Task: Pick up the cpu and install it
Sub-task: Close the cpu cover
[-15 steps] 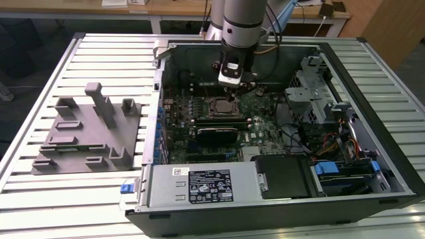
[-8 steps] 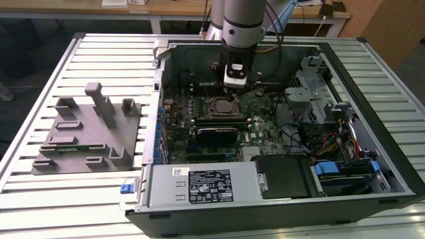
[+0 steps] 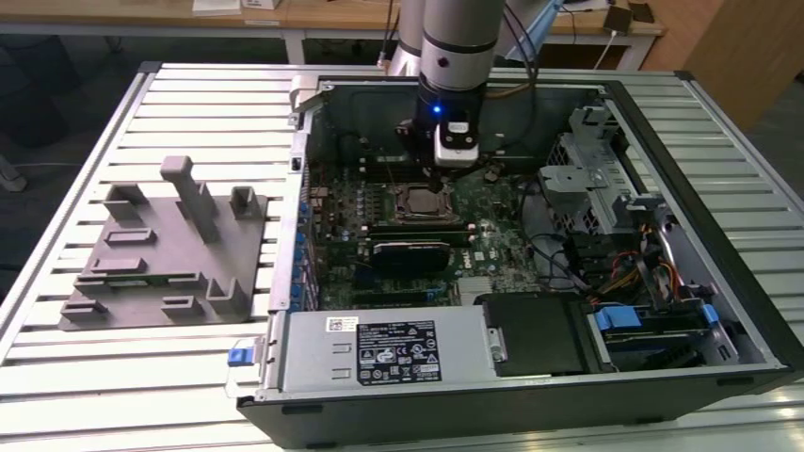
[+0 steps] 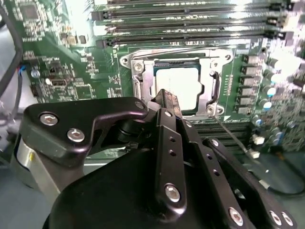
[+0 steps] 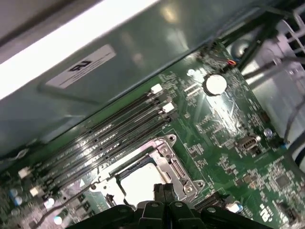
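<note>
The cpu [image 4: 178, 86], a flat square chip with a silvery-white top, lies inside the metal socket frame [image 4: 217, 88] on the green motherboard [image 3: 490, 235]. It also shows in the first wrist view as the cpu [image 5: 140, 183], and in the exterior view as the cpu [image 3: 421, 200] in the open computer case. My gripper [image 4: 164, 98] hangs just above the socket's edge, its two black fingers pressed together with nothing between them. In the exterior view the gripper [image 3: 453, 158] sits just beyond the socket.
A grey moulded tray [image 3: 164, 254] with upright posts lies on the slatted table at the exterior view's left. Inside the case are a black block [image 3: 409, 254], a power supply [image 3: 377, 348], drive cages [image 3: 603, 188] and cables. Memory slots [image 4: 190, 24] run beside the socket.
</note>
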### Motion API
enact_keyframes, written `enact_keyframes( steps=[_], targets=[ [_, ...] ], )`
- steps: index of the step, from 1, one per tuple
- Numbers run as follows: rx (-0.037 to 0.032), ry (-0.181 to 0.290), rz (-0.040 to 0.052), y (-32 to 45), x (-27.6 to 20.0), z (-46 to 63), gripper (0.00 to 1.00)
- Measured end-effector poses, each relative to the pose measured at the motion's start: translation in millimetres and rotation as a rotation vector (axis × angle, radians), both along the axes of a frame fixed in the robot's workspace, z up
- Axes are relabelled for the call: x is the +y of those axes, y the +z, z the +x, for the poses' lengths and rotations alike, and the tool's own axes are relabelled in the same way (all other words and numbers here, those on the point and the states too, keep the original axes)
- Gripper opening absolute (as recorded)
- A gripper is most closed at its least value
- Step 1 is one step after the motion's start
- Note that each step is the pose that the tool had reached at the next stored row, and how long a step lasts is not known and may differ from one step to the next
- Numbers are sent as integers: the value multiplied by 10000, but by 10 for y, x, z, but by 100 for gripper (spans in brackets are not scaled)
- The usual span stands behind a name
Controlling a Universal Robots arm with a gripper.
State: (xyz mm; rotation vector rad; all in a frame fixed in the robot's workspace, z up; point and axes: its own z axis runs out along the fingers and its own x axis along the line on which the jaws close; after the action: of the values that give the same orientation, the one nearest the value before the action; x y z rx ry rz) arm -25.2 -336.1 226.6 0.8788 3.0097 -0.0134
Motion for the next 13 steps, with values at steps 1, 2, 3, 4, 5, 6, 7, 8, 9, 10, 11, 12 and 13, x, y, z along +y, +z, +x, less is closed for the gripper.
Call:
enact_keyframes(
  steps=[1,2,3,4,5,6,7,8,9,10,11,12,13],
  targets=[
    [0,180,0,0,0,0,11],
    [0,359,0,0,0,0,11],
    [0,546,1,-1,0,0,11],
    [0,724,0,-1,0,0,11],
    [0,905,-1,-1,0,0,11],
    [0,1084,0,-2,0,0,11],
    [0,1275,-3,-2,0,0,11],
    [1,1457,-5,-2,-1,0,11],
    [1,1634,-7,-3,0,0,11],
    [0,1815,-9,-5,0,0,11],
    [0,1994,-12,-6,0,0,11],
    [1,2175,-16,-6,0,0,11],
    [1,2354,-20,-7,0,0,11]
  ],
)
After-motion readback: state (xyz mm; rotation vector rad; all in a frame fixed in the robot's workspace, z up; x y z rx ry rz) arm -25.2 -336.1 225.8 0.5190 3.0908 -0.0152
